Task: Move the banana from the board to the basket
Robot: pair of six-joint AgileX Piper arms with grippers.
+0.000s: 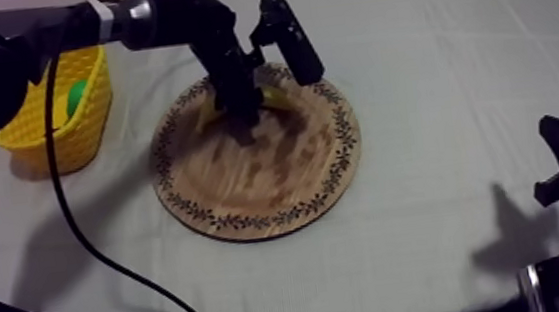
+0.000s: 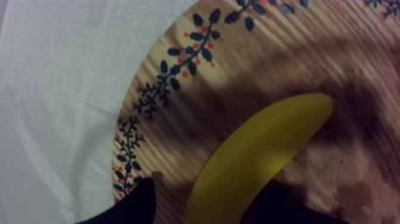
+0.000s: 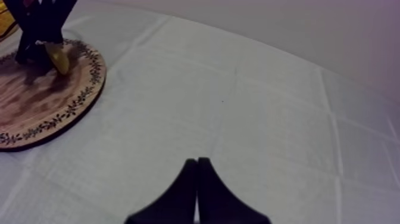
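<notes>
Nearest, the right claw [image 3: 197, 159] sat low over bare cloth at the right side of the tabletop [image 1: 438, 100]. Its fingers were pressed together into a wedge on nothing, well apart from the round wooden board [image 1: 257, 186], with wide open cloth between them. On the board's far part the left claw [image 1: 241, 110] stood over the banana [image 2: 262, 149]. Its fingers [image 2: 140, 199] were spread astride the banana, and a strip of wood showed between one finger and the peel. From above, the claw hid most of the fruit. At the far left, the yellow basket [image 1: 50, 134] held something green [image 1: 77, 95], too hidden to name.
</notes>
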